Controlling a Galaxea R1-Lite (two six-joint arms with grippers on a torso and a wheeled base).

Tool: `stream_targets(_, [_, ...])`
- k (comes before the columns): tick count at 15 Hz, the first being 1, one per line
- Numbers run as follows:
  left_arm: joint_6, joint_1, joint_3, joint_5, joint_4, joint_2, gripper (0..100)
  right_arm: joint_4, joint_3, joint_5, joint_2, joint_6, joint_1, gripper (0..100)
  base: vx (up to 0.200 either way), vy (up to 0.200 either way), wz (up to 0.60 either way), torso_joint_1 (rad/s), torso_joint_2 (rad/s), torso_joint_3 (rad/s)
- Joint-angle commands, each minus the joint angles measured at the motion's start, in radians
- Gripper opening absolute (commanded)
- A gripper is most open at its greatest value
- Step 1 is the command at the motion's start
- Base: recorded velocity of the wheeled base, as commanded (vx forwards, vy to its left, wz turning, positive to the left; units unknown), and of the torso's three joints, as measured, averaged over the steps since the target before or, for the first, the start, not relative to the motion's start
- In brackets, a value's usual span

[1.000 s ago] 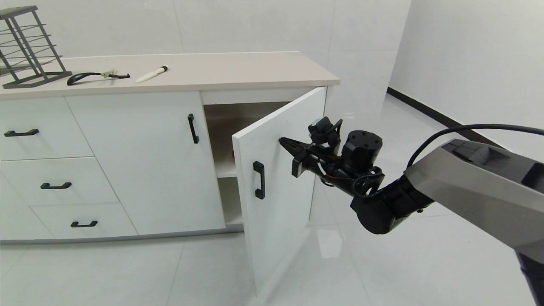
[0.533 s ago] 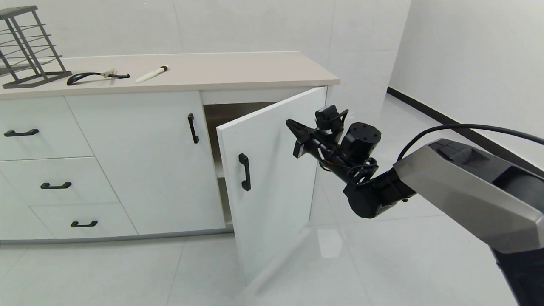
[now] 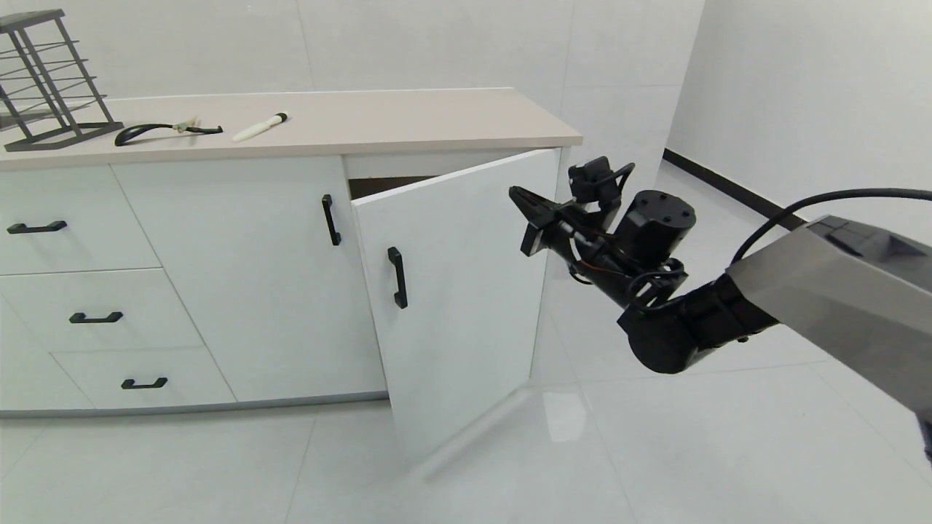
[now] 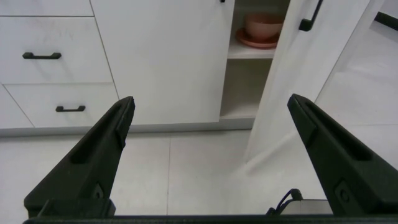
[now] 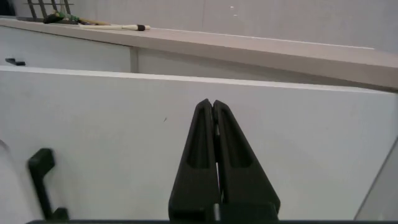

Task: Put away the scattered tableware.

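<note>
The white cabinet door (image 3: 466, 291) stands partly open, leaving a narrow gap at its handle (image 3: 397, 276) side. My right gripper (image 3: 517, 195) is shut, its tips in front of and clear of the door's outer face near the hinge side; in the right wrist view the closed fingers (image 5: 212, 106) point at the door (image 5: 124, 137). A black ladle (image 3: 145, 132) and a white-handled utensil (image 3: 259, 127) lie on the countertop (image 3: 408, 120). My left gripper (image 4: 211, 101) hangs open and low in front of the cabinet, holding nothing. A pink bowl (image 4: 264, 25) sits on the inner shelf.
A dark wire rack (image 3: 44, 80) stands at the counter's far left. Drawers with black handles (image 3: 96, 318) fill the left of the cabinet. White tiled floor (image 3: 655, 451) lies open to the right, with a wall (image 3: 801, 109) beyond.
The door has swung well toward shut, its handle moving left. My right gripper has followed it upward and toward the cabinet, and is now coming away from the door face.
</note>
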Motion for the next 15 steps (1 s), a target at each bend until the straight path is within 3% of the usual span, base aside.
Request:
stream_targets(1, [0.0, 0.0, 0.0, -0.001, 0.0, 0.0, 100, -0.008, 0.259, 0.006, -0.208, -0.005, 0.001, 0, 0.0, 0.0, 0.0, 0.0, 0.0, 0.0])
stream_targets(2, [0.0, 0.0, 0.0, -0.001, 0.0, 0.0, 100, -0.016, 0.435, 0.006, -0.335, -0.011, -0.002, 0, 0.0, 0.0, 0.0, 0.0, 0.0, 0.0])
stream_targets(5, [-0.001, 0.0, 0.0, -0.001, 0.0, 0.0, 100, -0.012, 0.705, 0.006, -0.582, -0.013, -0.004, 0, 0.0, 0.0, 0.0, 0.0, 0.0, 0.0])
stream_targets(8, [-0.001, 0.0, 0.0, -0.001, 0.0, 0.0, 100, 0.018, 0.935, 0.006, -0.855, -0.013, -0.045, 0, 0.0, 0.0, 0.0, 0.0, 0.0, 0.0])
stream_targets(9, [-0.001, 0.002, 0.0, -0.001, 0.0, 0.0, 100, 0.029, 0.952, 0.004, -0.889, -0.013, -0.056, 0, 0.0, 0.0, 0.0, 0.0, 0.0, 0.0])
stream_targets(13, [0.0, 0.0, 0.0, -0.001, 0.0, 0.0, 100, 0.159, 1.076, 0.007, -1.253, -0.008, -0.349, 0, 0.0, 0.0, 0.0, 0.0, 0.0, 0.0])
stream_targets(14, [0.0, 0.0, 0.0, -0.001, 0.0, 0.0, 100, 0.199, 1.124, 0.041, -1.366, -0.004, -0.481, 0, 0.0, 0.0, 0.0, 0.0, 0.0, 0.0])
stream_targets(15, [0.0, 0.0, 0.0, -0.001, 0.0, 0.0, 100, 0.224, 1.168, 0.064, -1.444, -0.007, -0.525, 0, 0.0, 0.0, 0.0, 0.0, 0.0, 0.0])
